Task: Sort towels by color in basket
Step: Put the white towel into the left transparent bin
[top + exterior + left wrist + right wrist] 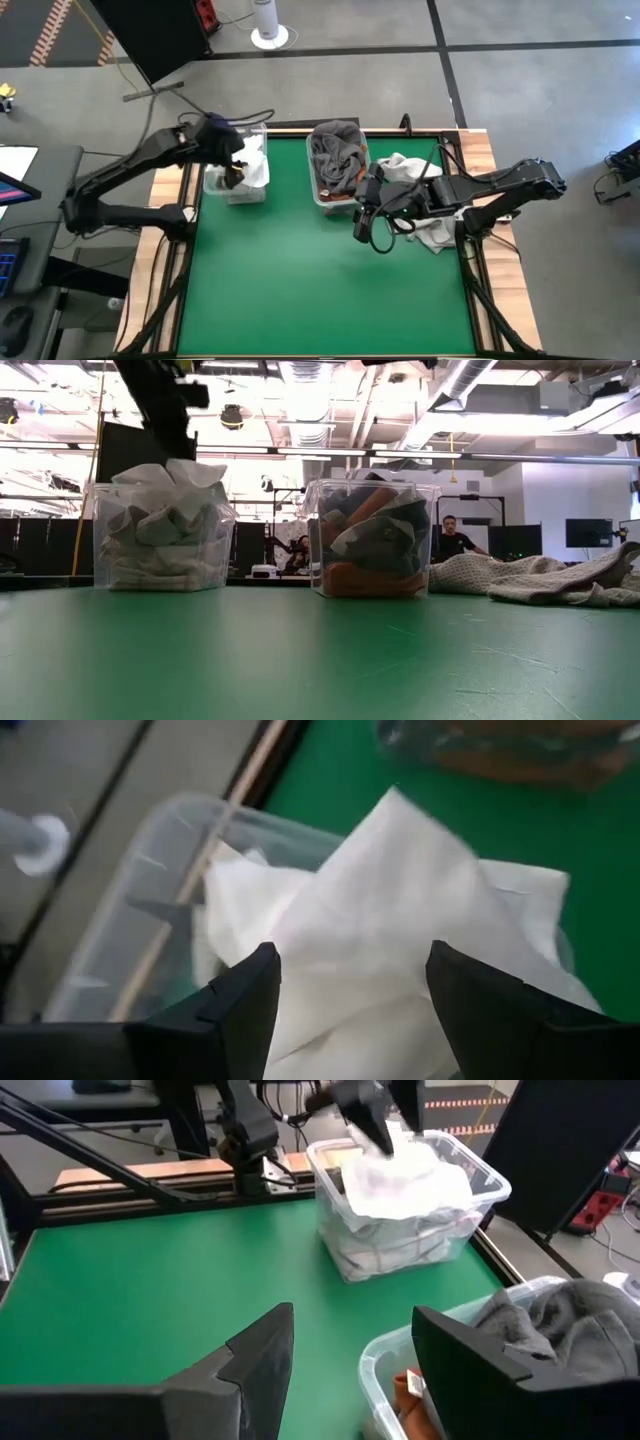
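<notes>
Two clear plastic bins stand on the green table. The left bin (215, 186) (118, 575) is heaped with white towels (400, 910) (405, 1180). The right bin (312, 172) (318, 540) holds dark grey towels (335, 150) on top of rust-orange ones (365, 580). A loose pile of white and grey towels (425, 232) (530, 580) lies on the table by its right edge, under the right arm. My left gripper (236, 172) (350, 1010) is open above the left bin's heap. My right gripper (360, 212) (350, 1370) is open and empty, over bare table beside the right bin. My left gripper comes from above, pointing down, with its fingers (245, 1000) standing on either side of the raised peak of the top white towel (390, 830). I cannot tell whether the fingertips touch the cloth. The towel rests on the heap in the bin.
The near half of the green table (320, 290) is bare. Wooden rails and black cables run along the table's left and right edges (480, 290). A person (455, 538) stands in the room far behind the table.
</notes>
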Action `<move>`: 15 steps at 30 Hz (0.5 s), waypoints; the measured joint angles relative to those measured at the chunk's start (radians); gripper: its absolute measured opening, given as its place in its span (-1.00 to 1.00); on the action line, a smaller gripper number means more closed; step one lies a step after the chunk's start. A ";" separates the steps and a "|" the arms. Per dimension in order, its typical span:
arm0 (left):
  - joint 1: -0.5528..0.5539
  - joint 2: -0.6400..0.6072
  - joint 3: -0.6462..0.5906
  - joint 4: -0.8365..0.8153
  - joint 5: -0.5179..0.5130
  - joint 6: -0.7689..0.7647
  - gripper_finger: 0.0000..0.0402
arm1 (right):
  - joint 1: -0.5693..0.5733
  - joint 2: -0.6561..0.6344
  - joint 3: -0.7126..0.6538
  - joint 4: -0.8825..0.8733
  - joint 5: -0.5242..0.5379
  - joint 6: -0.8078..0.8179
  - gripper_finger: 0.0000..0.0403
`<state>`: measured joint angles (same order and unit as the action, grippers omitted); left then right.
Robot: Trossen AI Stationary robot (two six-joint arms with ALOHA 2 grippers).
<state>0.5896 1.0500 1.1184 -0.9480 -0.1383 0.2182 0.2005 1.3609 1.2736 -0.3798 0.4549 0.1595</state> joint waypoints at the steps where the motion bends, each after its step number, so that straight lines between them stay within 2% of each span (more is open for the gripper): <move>1: 0.000 0.021 -0.009 0.004 -0.001 -0.010 0.18 | 0.001 0.000 0.000 0.006 0.000 -0.004 0.15; 7: 0.021 0.154 -0.117 0.081 -0.069 -0.055 0.11 | 0.017 0.000 0.000 0.016 0.000 -0.019 0.15; 15: 0.102 0.268 -0.185 0.090 -0.082 -0.129 0.06 | 0.043 0.000 0.000 0.024 0.000 -0.036 0.15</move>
<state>0.6920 1.3179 0.9334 -0.8578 -0.2201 0.0896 0.2437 1.3609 1.2739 -0.3562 0.4549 0.1230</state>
